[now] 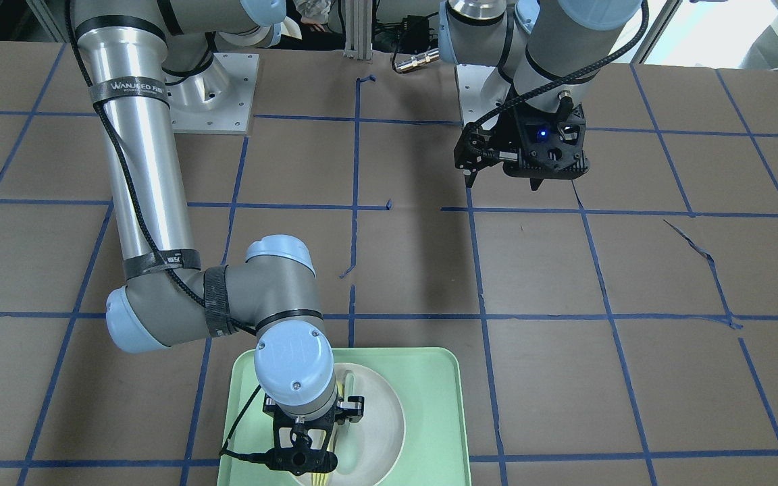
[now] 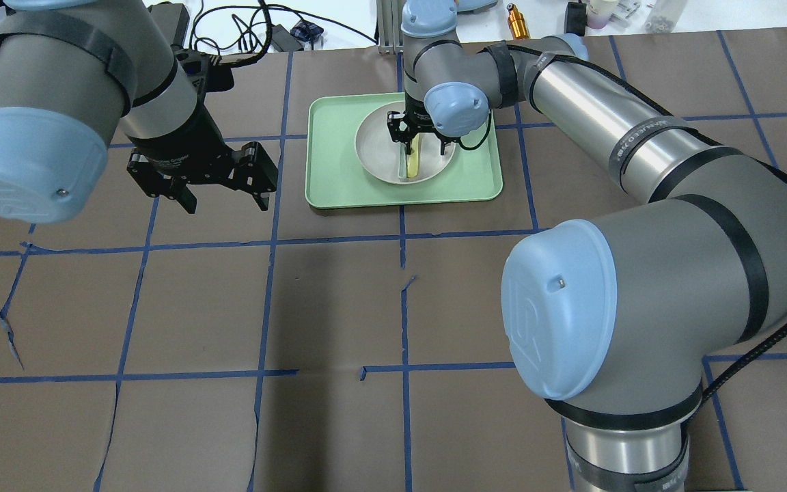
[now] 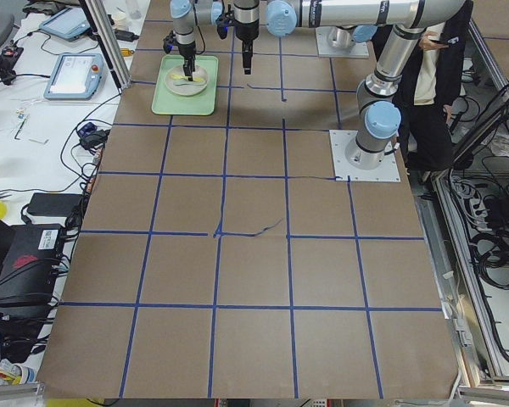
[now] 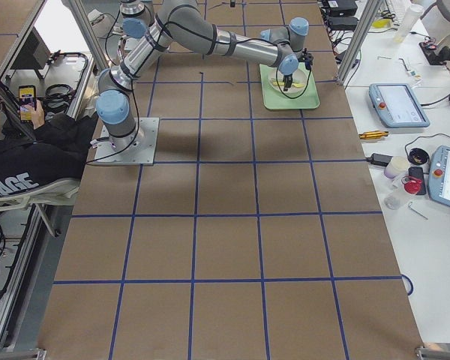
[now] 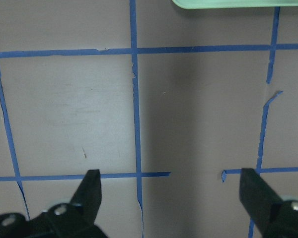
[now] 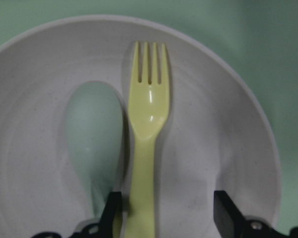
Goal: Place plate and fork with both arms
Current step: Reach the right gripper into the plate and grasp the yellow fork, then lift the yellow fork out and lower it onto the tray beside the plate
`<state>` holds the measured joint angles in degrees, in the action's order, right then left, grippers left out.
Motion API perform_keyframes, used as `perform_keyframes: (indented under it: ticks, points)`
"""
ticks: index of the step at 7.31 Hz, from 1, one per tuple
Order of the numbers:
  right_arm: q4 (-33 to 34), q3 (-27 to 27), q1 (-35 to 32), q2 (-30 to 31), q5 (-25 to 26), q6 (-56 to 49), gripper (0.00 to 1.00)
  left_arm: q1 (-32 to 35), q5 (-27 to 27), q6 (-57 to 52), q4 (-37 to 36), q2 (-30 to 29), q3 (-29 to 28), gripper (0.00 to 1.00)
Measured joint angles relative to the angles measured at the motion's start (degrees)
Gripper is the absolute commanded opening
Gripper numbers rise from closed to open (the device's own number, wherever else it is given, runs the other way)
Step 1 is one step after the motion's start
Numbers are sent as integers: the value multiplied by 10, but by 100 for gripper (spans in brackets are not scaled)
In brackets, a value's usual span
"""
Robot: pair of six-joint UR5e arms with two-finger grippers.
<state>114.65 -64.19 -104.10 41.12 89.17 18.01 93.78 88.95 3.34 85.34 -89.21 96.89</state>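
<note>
The counter (image 2: pixel 339 307) is brown and flat, with blue tape lines that cut it into big squares. Some of the tape is torn and curls up in places. Beside the counter are white benches with screens, boxes and lots of black wires. A person in a black top (image 4: pixel 22 157) sits near the robot's base and looks at a phone. A light green tray (image 2: pixel 332 184) lies on the far side of the counter from the robot, near the middle. The plate (image 2: pixel 374 147) sits on the tray. It is round and off-white, with tiny specks and a raised edge. The fork (image 6: pixel 148 129) lies flat inside the plate. It is pale yellow and shiny, with four short tines and a slim handle. A pale grey-green spoon (image 6: pixel 94 134) lies just beside it in the plate, pointing the same way. The right hand (image 6: pixel 167 213) hangs low over the plate with its fingers spread, one on each side of the fork's handle and not squeezing it. The left hand (image 2: pixel 226 197) hangs over bare counter, off to the side of the tray. Its fingers are spread wide too, and it holds nothing.
</note>
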Motion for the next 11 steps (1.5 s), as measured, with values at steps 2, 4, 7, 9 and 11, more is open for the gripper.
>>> perform_keyframes:
  ticks: [2,4,7,9,11]
  points:
    - [1,0,0,-5,-4,-1,59,0,0,0,0,0,-1,100]
    - [2,0,0,-8,-4,-1,44,0,0,1,0,-1,-1,100]
    - [2,0,0,-7,-4,-3,23,0,0,0,-1,-2,0,100]
    - [1,-1,0,-5,-3,-3,8,0,0,0,-3,-2,0,100]
    - [1,-3,0,-2,-3,-3,7,-1,1,0,-3,-2,-2,100]
